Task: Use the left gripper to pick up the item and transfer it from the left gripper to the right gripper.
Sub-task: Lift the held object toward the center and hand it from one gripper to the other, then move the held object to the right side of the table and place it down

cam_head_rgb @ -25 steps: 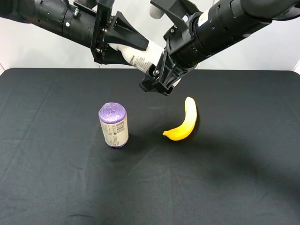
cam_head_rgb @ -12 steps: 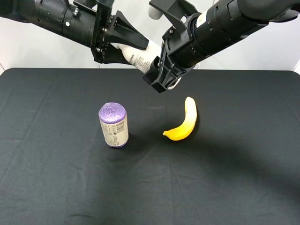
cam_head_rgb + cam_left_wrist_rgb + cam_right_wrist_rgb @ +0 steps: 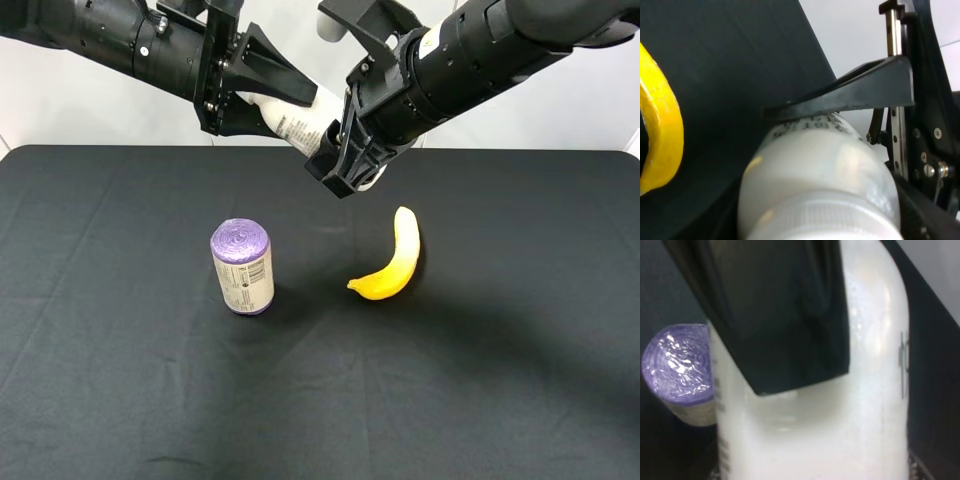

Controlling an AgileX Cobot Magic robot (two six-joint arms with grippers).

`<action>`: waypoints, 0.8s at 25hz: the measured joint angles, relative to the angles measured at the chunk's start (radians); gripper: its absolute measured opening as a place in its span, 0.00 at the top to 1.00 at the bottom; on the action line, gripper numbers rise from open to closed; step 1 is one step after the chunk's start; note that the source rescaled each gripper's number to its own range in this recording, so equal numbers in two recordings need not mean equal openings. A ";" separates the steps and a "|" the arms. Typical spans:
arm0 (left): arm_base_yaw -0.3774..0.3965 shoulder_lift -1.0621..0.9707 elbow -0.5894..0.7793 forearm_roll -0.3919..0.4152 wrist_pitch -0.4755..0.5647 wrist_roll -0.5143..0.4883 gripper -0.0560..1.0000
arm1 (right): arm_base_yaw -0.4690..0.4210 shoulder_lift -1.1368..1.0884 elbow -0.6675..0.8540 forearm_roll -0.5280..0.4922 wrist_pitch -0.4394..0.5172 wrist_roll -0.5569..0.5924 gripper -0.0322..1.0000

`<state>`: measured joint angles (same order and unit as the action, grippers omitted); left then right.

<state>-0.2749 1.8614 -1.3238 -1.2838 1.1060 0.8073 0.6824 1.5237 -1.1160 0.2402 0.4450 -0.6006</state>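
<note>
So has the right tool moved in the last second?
Only its jaws. The right tool has stayed where it was, but its jaws have shut on the white bottle.

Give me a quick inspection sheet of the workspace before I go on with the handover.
Surface: black cloth-covered table, flat with a few creases.
Job's things: small white plastic bottle with a printed label, held in the air above the table's far side, between both claws.
Clutter: purple-topped cylindrical can standing upright; yellow banana lying to its right, apart from it.
Grippers: black left claw shut on the bottle's body; black right claw shut on its other end.
Cables: nothing seen.
Surroundings: plain white wall behind the table.
</note>
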 joint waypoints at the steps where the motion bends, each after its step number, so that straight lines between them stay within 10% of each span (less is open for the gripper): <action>1: 0.000 0.000 0.000 0.000 0.000 0.000 0.94 | 0.000 0.000 0.000 0.000 0.000 0.000 0.81; 3: 0.000 0.000 0.000 -0.008 0.008 0.000 0.79 | 0.000 0.000 0.000 0.000 0.001 0.002 0.81; 5: 0.000 -0.001 -0.001 -0.023 0.021 0.000 0.36 | 0.000 0.003 0.000 -0.002 0.005 0.004 0.81; 8: 0.000 -0.002 -0.001 -0.028 0.028 0.000 0.09 | 0.000 0.005 0.000 -0.003 0.008 0.012 0.81; 20: 0.034 -0.003 -0.001 -0.020 0.050 0.000 0.00 | 0.000 0.005 0.000 -0.003 0.008 0.026 0.81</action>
<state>-0.2412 1.8584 -1.3250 -1.3037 1.1564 0.8073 0.6824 1.5285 -1.1160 0.2371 0.4527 -0.5748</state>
